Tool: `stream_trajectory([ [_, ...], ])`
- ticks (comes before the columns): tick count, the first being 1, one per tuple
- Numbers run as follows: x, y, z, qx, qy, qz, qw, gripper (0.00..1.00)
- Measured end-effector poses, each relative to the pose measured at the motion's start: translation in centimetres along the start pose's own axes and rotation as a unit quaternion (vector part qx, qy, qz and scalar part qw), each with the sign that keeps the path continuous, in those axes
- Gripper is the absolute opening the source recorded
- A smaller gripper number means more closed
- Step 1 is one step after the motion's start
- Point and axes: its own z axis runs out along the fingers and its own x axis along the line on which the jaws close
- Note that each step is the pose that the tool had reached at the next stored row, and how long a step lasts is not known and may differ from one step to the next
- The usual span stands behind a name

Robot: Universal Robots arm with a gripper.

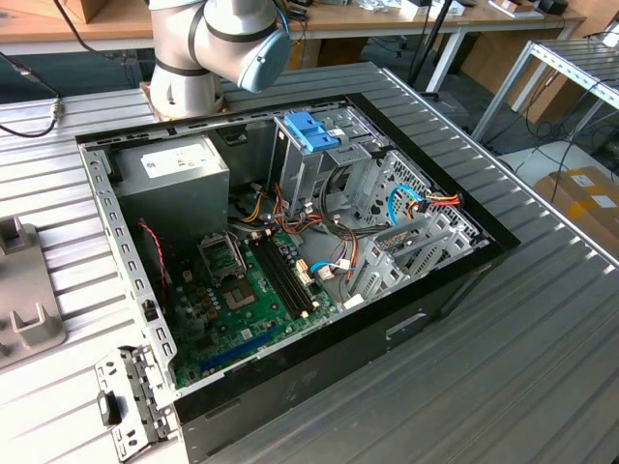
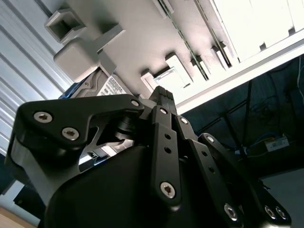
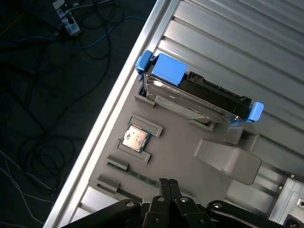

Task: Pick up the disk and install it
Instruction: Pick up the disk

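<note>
**State of the task.** The disk [image 3: 194,95], a flat rectangular silver-grey metal hard drive framed by a blue plastic bracket, rests in a slot of the grey moulded fixture tray [image 3: 180,137]. The tray lies on the ribbed aluminium desk [image 3: 247,38], close to the desk's edge. The same tray holds a small square processor chip [image 3: 135,137] and a thin green memory strip [image 3: 135,173], each in its own recess.

The black two-fingered end effector [image 3: 167,183] hangs over the tray on the chip and memory side, apart from the disk and touching nothing. Its fingers are clenched together, tip to tip, with nothing between them.

In the exterior view the black open computer case [image 1: 319,387] lies on its side on the desk. The grey-and-blue robot arm [image 1: 208,39] is mounted behind it. A grey metal drive cage [image 1: 319,169], topped by a light-blue plastic latch [image 1: 314,130], stands inside the case.

**Progress.** Judged from this arrangement, no part of the work is complete. The disk has not been grasped or lifted, so both the pick-up and the installation remain to be done.

**Orientation.** The disk appears to stand on one long edge rather than lie flat, leaning slightly. A narrow dark side faces upward and a silver face is turned toward the chip.

Its long axis runs roughly parallel to the desk's ribs and therefore across the desk's edge. The end with the broad blue tab points toward that edge. The end with the smaller blue tab points inward over the desk.
</note>
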Motion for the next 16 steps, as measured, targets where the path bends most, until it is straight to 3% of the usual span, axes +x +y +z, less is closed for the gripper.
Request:
stream_trajectory([
  [8,0.0,0.0,0.0,-0.0006,0.001,-0.023,0.9997,0.1],
  [16,0.0,0.0,0.0,-0.0013,0.0023,-0.052,0.9987,0.1],
])
